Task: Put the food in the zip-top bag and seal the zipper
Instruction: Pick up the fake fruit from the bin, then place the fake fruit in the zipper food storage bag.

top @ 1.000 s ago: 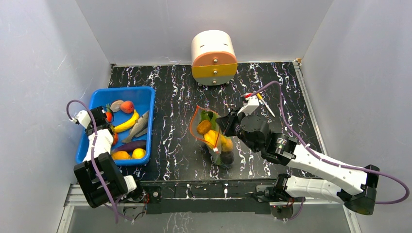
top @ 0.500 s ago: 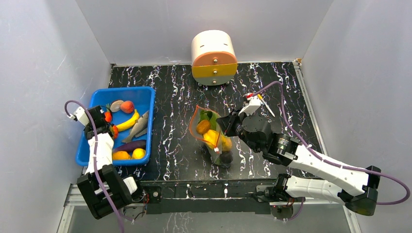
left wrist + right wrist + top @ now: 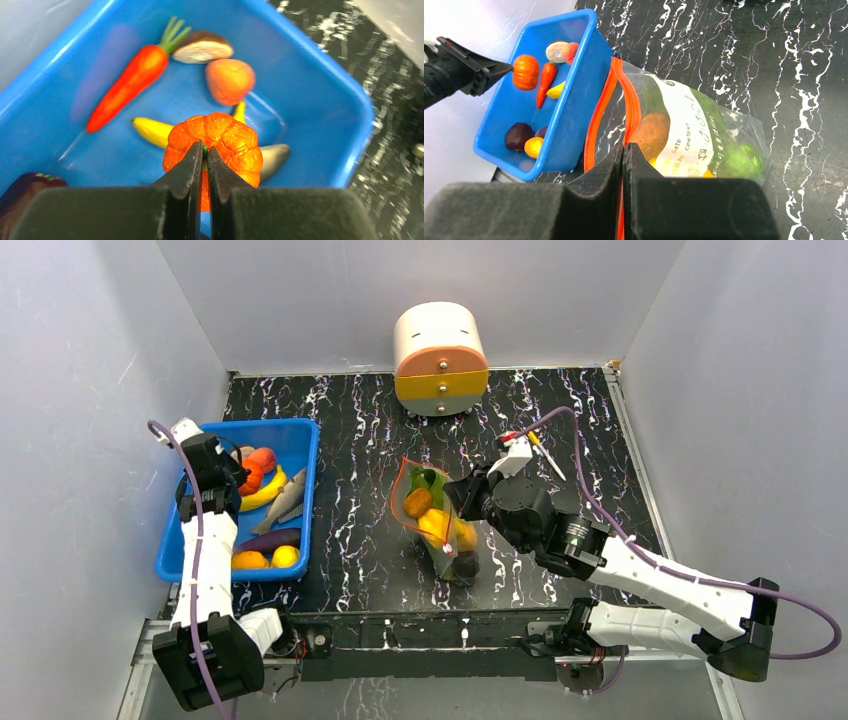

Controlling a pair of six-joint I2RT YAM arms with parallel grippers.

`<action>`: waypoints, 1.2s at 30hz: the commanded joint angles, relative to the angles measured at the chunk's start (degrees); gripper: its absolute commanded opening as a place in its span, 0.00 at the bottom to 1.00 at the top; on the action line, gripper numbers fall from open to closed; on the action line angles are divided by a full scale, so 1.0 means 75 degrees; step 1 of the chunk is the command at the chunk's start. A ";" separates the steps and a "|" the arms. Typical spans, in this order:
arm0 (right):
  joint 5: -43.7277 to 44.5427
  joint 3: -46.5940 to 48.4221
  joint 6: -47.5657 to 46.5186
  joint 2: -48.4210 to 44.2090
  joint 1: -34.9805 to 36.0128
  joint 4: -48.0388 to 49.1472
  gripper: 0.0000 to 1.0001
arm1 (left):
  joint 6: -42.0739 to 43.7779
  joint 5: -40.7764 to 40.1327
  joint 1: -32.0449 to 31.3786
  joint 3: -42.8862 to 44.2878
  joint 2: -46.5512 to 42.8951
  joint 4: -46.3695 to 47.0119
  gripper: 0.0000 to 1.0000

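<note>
The clear zip-top bag [image 3: 446, 532] lies mid-table with its mouth open toward the left. Inside it are a leafy green [image 3: 428, 480], a brown lump [image 3: 651, 132], yellow pieces [image 3: 438, 525] and a green ball [image 3: 736, 160]. My right gripper [image 3: 457, 496] is shut on the orange zipper strip [image 3: 596, 115] at the mouth's near side; the right wrist view shows the bag [image 3: 684, 125] too. My left gripper [image 3: 205, 150] is shut on the green stem of an orange toy pumpkin [image 3: 222, 140] and holds it above the blue bin [image 3: 300, 440].
The bin [image 3: 350, 100] holds a carrot [image 3: 127, 82], a peach [image 3: 230, 80], a mushroom [image 3: 202, 48], a banana [image 3: 150, 131], a fish [image 3: 274, 155] and an eggplant [image 3: 20, 192]. A round drawer cabinet [image 3: 440, 358] stands at the back. White walls close in both sides.
My left arm has stretched out and risen over the bin, carrying the pumpkin. The right gripper and the bag have stayed put.
</note>
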 commanded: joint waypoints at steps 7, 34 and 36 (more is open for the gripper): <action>0.0382 0.0136 0.0123 0.0045 0.0022 0.0794 0.00 | 0.0403 0.3043 -0.0904 0.1049 -0.0420 -0.0119 0.00; 0.0198 0.0753 0.0781 0.0695 0.0022 0.1204 0.00 | -0.3565 0.7572 -0.4183 -0.0267 -0.0787 0.4353 0.00; 0.0162 0.0826 0.0777 0.0748 0.0020 0.1296 0.00 | -0.3516 0.7242 -0.4554 -0.0630 -0.0651 0.4859 0.00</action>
